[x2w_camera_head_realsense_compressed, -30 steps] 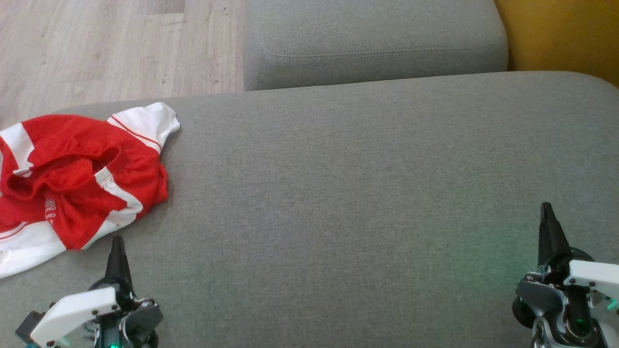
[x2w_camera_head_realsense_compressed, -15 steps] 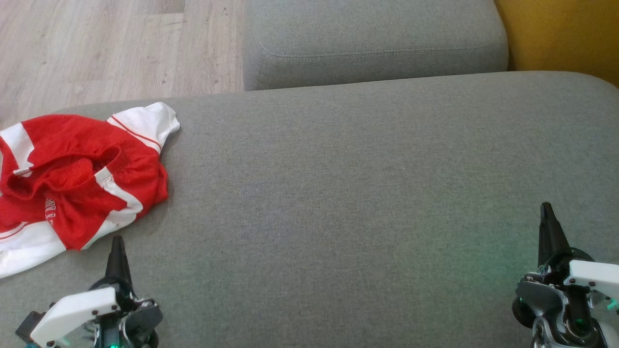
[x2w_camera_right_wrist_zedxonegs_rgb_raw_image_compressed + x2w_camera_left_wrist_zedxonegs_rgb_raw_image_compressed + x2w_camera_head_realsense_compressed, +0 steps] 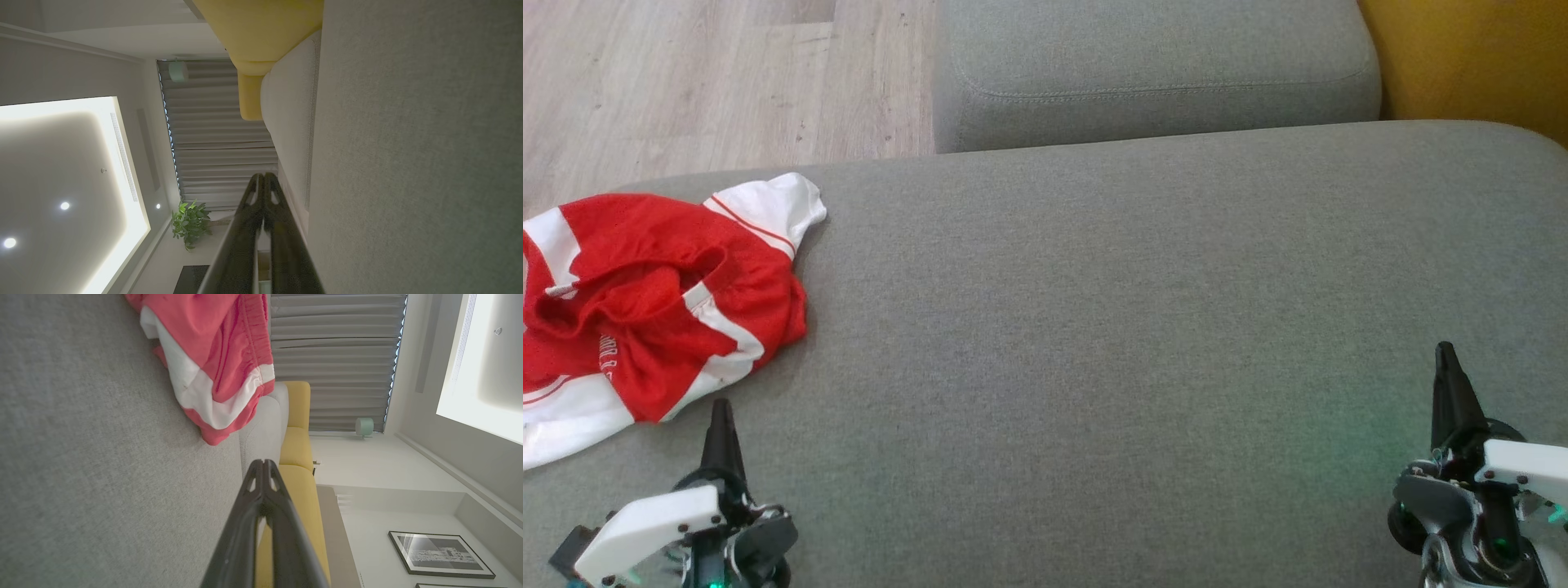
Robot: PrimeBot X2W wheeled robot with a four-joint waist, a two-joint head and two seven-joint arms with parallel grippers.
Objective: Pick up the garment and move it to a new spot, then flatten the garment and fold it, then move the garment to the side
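The garment (image 3: 645,302), red mesh shorts with white bands, lies crumpled at the left end of the grey cushion (image 3: 1111,327); part of it runs off the head view's left edge. My left gripper (image 3: 720,408) is shut and empty, its tip just below the garment's near edge, a small gap apart. In the left wrist view the garment (image 3: 212,363) lies ahead and to the left of my shut left gripper (image 3: 263,462). My right gripper (image 3: 1446,351) is shut and empty at the lower right, far from the garment. The right wrist view shows the same shut right gripper (image 3: 263,175) over bare cushion.
A second grey cushion (image 3: 1160,73) stands behind the main one. Yellow upholstery (image 3: 1478,57) fills the top right corner. Wooden floor (image 3: 703,82) lies beyond the cushion's far left edge, close to the garment. The broad grey surface stretches between my two grippers.
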